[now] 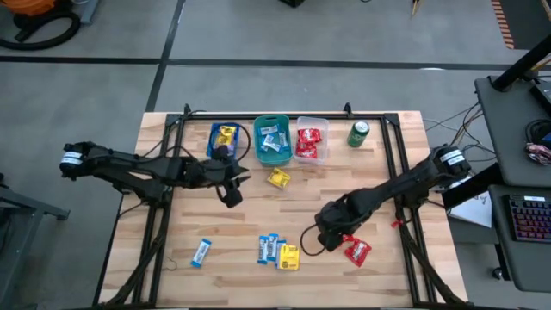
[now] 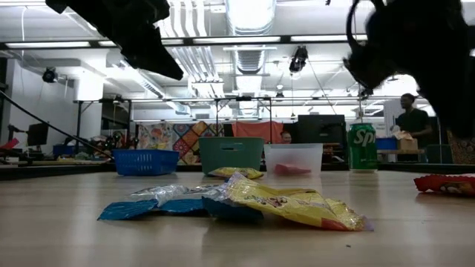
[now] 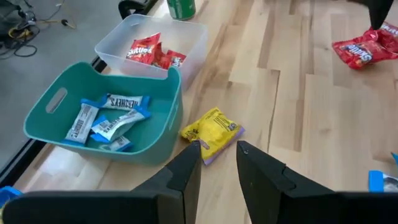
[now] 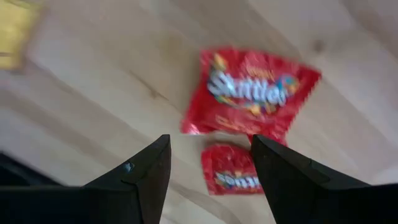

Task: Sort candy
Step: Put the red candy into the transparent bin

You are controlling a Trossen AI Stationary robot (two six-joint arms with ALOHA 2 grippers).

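A robotics laboratory or workshop. The wooden table (image 1: pixel 258 215) stands on a grey concrete floor (image 1: pixel 258 34) inside a dark metal frame (image 1: pixel 284 114). Beyond it hang ceiling strip lights (image 2: pixel 249 11) and exposed ducting; a keyboard (image 1: pixel 527 217) and cables (far right) flank it; a person (image 2: pixel 410 126) stands behind.

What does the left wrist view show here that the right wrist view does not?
Only the left wrist view shows the teal plastic bin holding light blue-white wrapped packets, the clear plastic bin with red packets inside, a loose yellow wrapped packet on the wood beside the teal bin, and the open left gripper. Only the right wrist view shows two red Skittles packets close up, lying just beyond the open right gripper. Both show the light wooden table and a red packet on it.
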